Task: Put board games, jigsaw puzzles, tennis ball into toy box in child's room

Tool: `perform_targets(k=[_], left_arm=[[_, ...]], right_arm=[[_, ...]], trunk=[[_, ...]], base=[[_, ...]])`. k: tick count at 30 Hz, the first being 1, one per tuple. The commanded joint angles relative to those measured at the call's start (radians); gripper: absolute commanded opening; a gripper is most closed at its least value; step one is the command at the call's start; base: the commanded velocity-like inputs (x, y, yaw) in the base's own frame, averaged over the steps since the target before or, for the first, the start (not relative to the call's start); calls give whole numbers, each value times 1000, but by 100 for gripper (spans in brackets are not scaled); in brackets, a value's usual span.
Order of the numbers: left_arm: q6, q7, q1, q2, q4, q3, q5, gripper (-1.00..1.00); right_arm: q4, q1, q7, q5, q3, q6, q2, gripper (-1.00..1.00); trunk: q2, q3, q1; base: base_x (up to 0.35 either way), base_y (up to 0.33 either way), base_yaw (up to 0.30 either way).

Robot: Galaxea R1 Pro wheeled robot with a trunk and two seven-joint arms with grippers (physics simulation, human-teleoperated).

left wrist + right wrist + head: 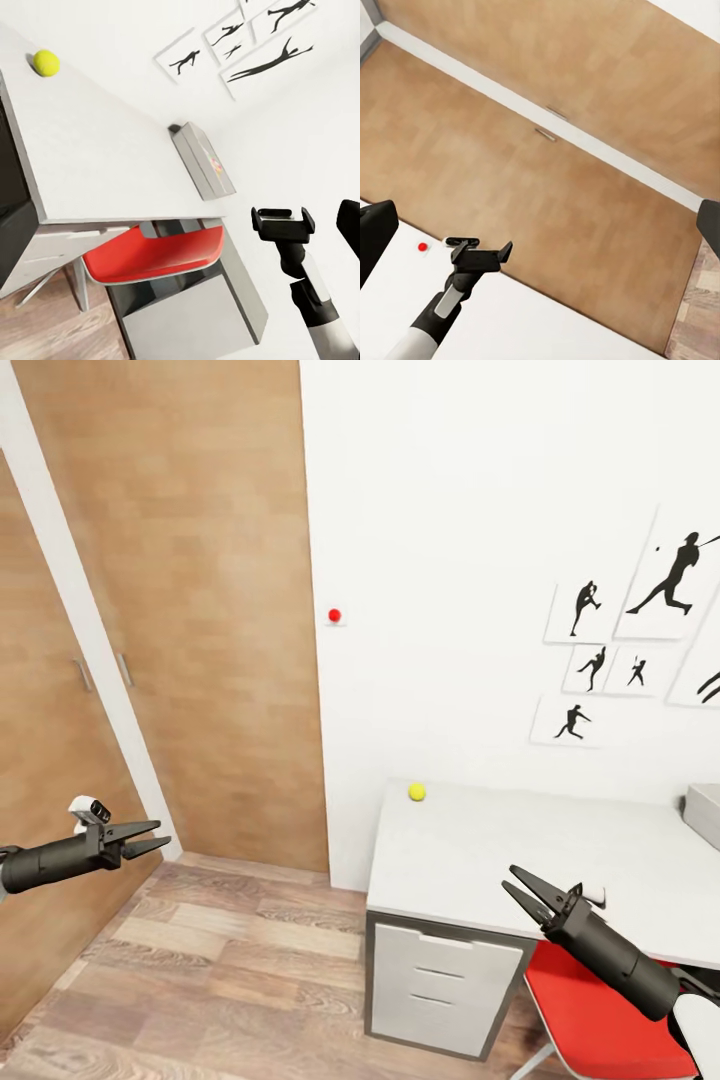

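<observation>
The yellow-green tennis ball lies at the table's far left corner, near the wall. The grey toy box stands further right along the table; a small colourful patch shows at its rim, too small to identify. My right gripper hangs open over the table's front edge, well short of the ball, holding nothing. My left gripper is open and empty over the floor by the wardrobe, far left of the table. The board games, jigsaw puzzles and bed are out of view.
Tall wooden wardrobe doors fill the left side. A white drawer unit sits under the table, with a red chair tucked in beside it. Baseball silhouette pictures hang above. Wood-plank floor lies between wardrobe and table.
</observation>
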Motion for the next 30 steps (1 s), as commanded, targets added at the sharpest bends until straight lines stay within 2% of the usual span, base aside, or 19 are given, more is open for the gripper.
perform_targets(k=[1,3,6,12,15,18,20,22,23,24,25,26,28,29,30], left_arm=[[11,-4,-1,0,0,-1,0,100],[10,-4,-1,0,1,0,-1,100],[9,-4,-1,0,1,0,0,100],[8,-4,-1,-1,0,-1,0,100],[3,-4,-1,-1,0,-1,0,100],[-3,-4,-1,-1,0,-1,-1,100],[-5,-4,-1,-2,0,-1,-1,100],[-7,-4,-1,-4,0,-1,-1,100],[-7,-4,-1,-5,0,-1,-1,100],[-7,-4,-1,-6,0,-1,-2,100],[-7,-4,-1,-6,0,-1,-2,100],[-7,-4,-1,-5,0,-1,-3,100],[-7,-4,-1,-4,0,-1,-4,100],[-8,-4,-1,-3,0,-1,-4,100],[-8,-4,-1,-3,0,0,-5,100]], right_arm=[[0,-1,2,0,-1,5,0,100],[0,-1,-5,1,-2,5,0,100],[0,-1,-63,9,-3,6,0,100],[-2,-8,-287,14,2,11,3,100],[-2,-17,-392,16,40,11,7,100],[-2,-33,-449,15,75,12,11,100],[-2,-65,-497,15,109,15,22,100],[2,-189,-619,14,158,29,52,100],[5,-229,-666,14,172,38,62,100],[11,-311,-779,14,210,64,87,100],[14,-351,-844,13,234,81,102,100],[25,-428,-987,12,285,109,139,100],[51,-503,-1141,10,331,126,181,100],[99,-580,-1292,8,363,134,223,100],[133,-618,-1363,7,373,137,242,100]], trunk=[[-2,-2,1],[-2,-2,1],[-2,-2,1],[-2,-2,1],[-2,-2,1],[-2,-2,1],[-2,-2,1],[-2,-2,1],[-2,-2,1],[-2,-2,1],[-2,-2,1],[-2,-2,1],[-2,-2,1],[-2,-2,1],[-2,-2,1]], base=[[29,50,0],[17,29,0],[7,12,0],[2,3,0],[0,0,0],[0,0,0],[0,0,0],[0,0,0],[0,0,0],[0,0,0],[0,0,0],[0,0,0],[0,0,0],[0,0,0],[0,0,0]])
